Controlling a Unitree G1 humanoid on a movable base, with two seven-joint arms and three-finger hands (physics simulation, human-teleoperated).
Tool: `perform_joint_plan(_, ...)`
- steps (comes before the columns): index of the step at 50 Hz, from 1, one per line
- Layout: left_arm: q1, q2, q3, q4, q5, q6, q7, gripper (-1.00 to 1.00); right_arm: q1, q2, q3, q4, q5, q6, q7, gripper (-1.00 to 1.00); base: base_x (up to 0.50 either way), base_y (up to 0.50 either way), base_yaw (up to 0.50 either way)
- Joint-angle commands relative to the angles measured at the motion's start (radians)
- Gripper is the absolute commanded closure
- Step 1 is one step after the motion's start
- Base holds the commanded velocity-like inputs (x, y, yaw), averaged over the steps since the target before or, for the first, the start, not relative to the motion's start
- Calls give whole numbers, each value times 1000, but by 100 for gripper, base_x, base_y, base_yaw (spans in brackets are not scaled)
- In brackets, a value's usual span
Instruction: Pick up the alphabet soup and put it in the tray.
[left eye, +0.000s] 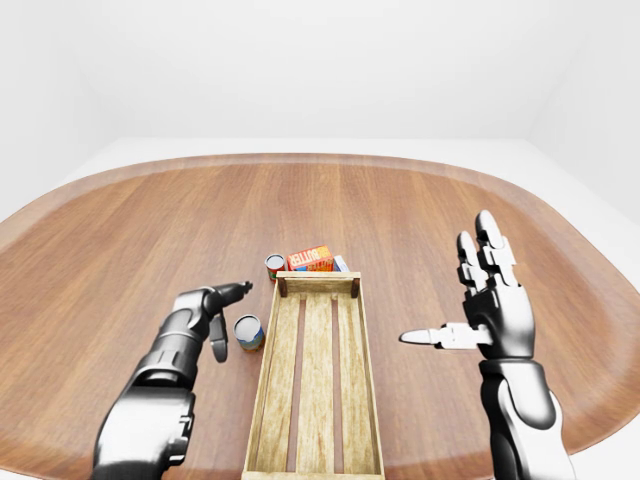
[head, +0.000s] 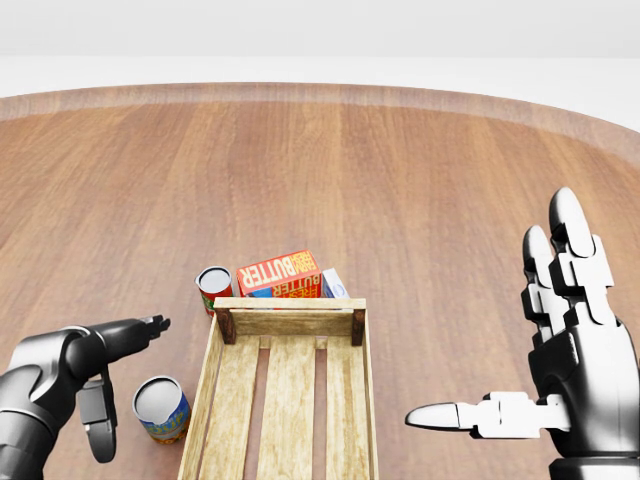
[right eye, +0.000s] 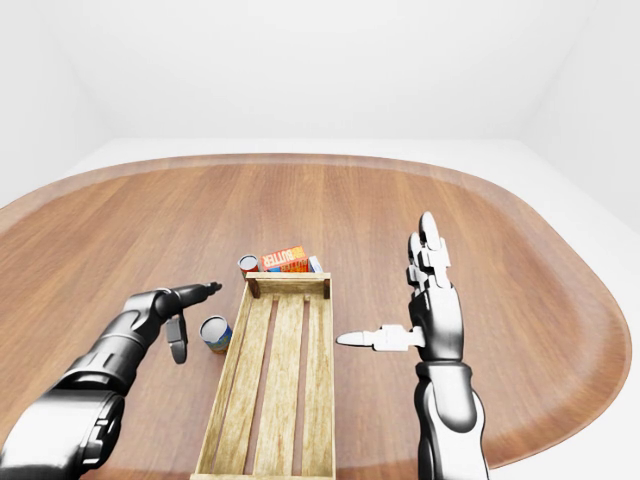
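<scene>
A can with a blue and orange label (head: 160, 408), which I take for the alphabet soup, stands upright on the wooden table just left of the wooden slatted tray (head: 288, 303). The tray holds nothing. My left hand (head: 125, 375) is open, its fingers pointing right just above and left of the can and its thumb hanging down beside it, not touching. My right hand (head: 490, 310) is open with fingers spread, raised to the right of the tray and holding nothing.
A red can (head: 214, 288) stands at the tray's upper left corner. A red butter box (head: 280, 272) and a small white and blue box (head: 333, 284) lie against the tray's top end. The round table's edge (left eye: 320, 158) curves far above.
</scene>
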Motion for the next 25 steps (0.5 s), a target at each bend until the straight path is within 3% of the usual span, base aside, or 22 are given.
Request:
perform_joint_plan(1, -36, -3, -14, 96, -10, 0, 32, -100, -3, -1, 2, 12, 0, 0, 2, -100, 0, 0, 0)
perform_joint_plan(25, -51, -28, -38, 190, 4, 0, 81, -100, 3, 1, -9, -6, -1, 0, 9, -100, 0, 0, 0)
